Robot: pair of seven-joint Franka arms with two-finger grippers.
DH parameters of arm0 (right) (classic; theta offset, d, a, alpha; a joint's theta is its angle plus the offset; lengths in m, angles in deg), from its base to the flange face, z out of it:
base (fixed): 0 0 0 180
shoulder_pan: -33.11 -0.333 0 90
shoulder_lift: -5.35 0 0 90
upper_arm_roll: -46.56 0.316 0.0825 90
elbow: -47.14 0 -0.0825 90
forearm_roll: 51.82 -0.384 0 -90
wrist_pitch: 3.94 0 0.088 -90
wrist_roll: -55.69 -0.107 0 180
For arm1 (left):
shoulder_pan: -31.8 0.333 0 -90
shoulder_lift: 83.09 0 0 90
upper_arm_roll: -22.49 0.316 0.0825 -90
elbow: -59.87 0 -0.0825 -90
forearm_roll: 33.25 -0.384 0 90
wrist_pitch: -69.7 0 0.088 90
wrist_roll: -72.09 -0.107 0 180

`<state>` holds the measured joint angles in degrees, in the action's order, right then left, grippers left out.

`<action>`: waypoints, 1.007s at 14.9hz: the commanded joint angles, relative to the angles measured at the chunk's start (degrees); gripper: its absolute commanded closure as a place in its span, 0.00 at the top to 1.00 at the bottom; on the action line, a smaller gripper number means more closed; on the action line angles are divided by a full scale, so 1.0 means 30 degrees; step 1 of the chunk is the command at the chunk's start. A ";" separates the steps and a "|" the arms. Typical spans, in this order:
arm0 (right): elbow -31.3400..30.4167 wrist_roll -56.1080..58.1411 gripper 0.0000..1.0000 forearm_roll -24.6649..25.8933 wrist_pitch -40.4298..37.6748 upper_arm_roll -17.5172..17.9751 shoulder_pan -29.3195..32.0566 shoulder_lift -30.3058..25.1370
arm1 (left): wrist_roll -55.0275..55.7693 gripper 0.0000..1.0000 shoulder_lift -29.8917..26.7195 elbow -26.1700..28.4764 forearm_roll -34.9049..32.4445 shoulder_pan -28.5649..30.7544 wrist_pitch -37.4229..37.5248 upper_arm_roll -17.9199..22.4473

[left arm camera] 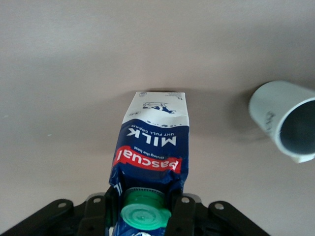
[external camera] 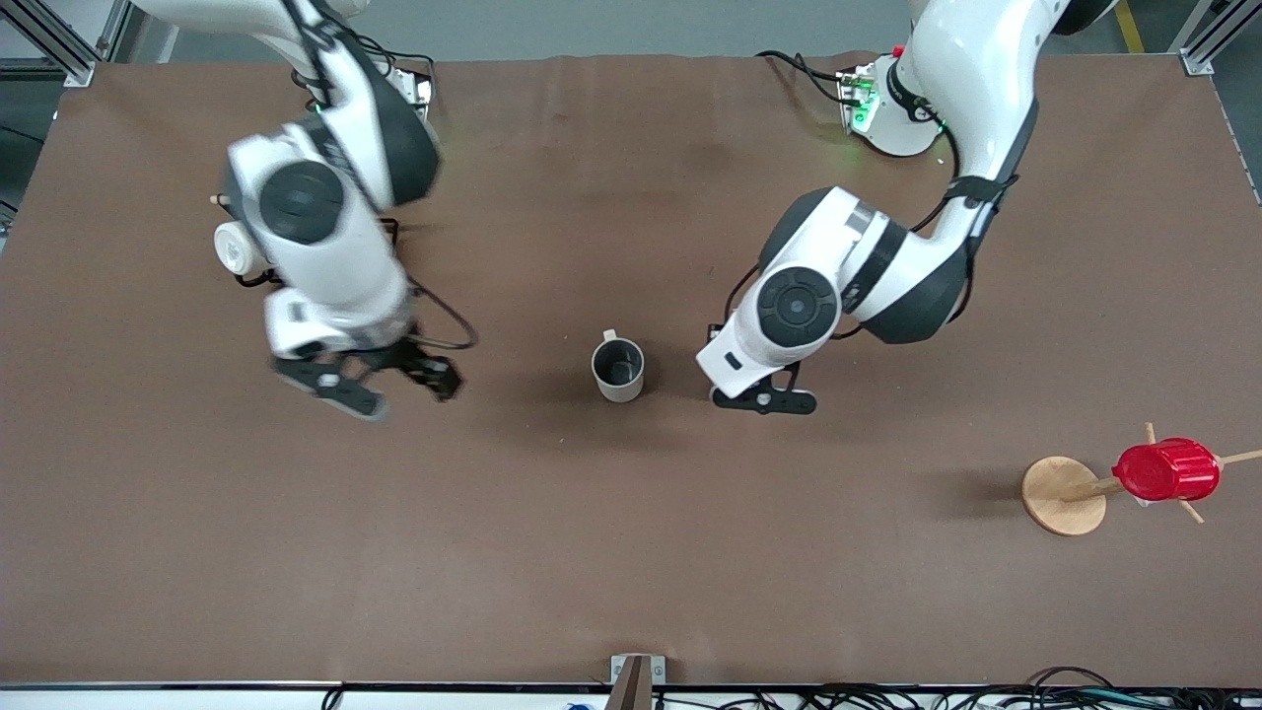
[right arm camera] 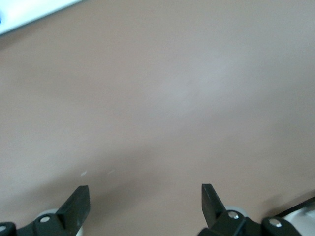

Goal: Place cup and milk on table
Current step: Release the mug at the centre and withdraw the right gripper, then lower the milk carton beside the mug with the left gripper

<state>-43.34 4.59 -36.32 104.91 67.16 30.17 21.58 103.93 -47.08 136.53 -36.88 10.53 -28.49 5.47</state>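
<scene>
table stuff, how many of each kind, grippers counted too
mugs: 2, the cup and a white mug behind the right arm
cartons: 1, the milk in the left gripper
red cups: 1, red ribbed cup
wooden stands: 2, cup stand and the one behind the right arm
grippers: 2, left gripper and right gripper
total: 8

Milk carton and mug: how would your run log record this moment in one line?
left gripper: shut on milk, beside cup | cup: upright on table | right gripper: open, empty, over table
</scene>
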 commanded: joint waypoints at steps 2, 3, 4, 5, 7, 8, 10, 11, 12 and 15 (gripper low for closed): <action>-0.1010 0.5154 1.00 -0.1525 -0.0131 -0.3311 0.0539 -0.2502 | 0.1191 0.19 0.0888 -0.1296 0.0243 -0.0903 -0.0721 0.0048; -0.0981 0.6996 1.00 -0.2143 -0.0219 -0.4539 0.0539 -0.2914 | 0.1455 0.19 0.1033 -0.1354 0.0330 -0.0934 -0.0782 0.0018; -0.0923 0.8725 1.00 -0.2584 -0.0481 -0.5451 0.0510 -0.3208 | 0.1574 0.19 0.1064 -0.1355 0.0853 -0.1021 -0.0783 0.0018; -0.0864 1.0512 1.00 -0.3168 -0.0947 -0.6243 0.0597 -0.3559 | 0.1575 0.20 0.1093 -0.1326 0.1380 -0.1109 -0.0783 0.0047; -0.0834 1.2921 1.00 -0.4428 -0.2204 -0.7796 0.0627 -0.4437 | 0.1575 0.21 0.1064 -0.1209 0.2143 -0.1081 -0.0608 0.0077; -0.0747 1.3773 1.00 -0.4869 -0.2995 -0.8355 0.0656 -0.4789 | 0.1546 0.21 0.1064 -0.1208 0.2350 -0.1052 -0.0404 0.0077; 0.0535 1.4804 1.00 -0.4932 -0.5216 -0.8828 0.0657 -0.4881 | 0.1458 0.23 0.1151 -0.1150 0.2323 -0.1110 -0.0256 0.0135; 0.1268 1.4923 1.00 -0.4903 -0.6273 -0.8858 0.0657 -0.4823 | 0.1516 0.29 0.1384 -0.1208 0.2294 -0.1110 -0.0401 0.0135; 0.1565 1.4925 1.00 -0.4903 -0.6719 -0.8858 0.0657 -0.4793 | 0.1603 0.42 0.1444 -0.1208 0.2294 -0.1110 -0.0547 0.0135; 0.1656 1.4896 1.00 -0.4961 -0.6695 -0.8858 0.0686 -0.4793 | 0.1487 1.00 0.1037 -0.1208 0.2119 -0.1052 -0.0578 0.0281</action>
<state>-38.84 48.67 -49.92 85.18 40.66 32.20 6.81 108.08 -43.53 134.23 -30.97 7.58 -30.66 5.64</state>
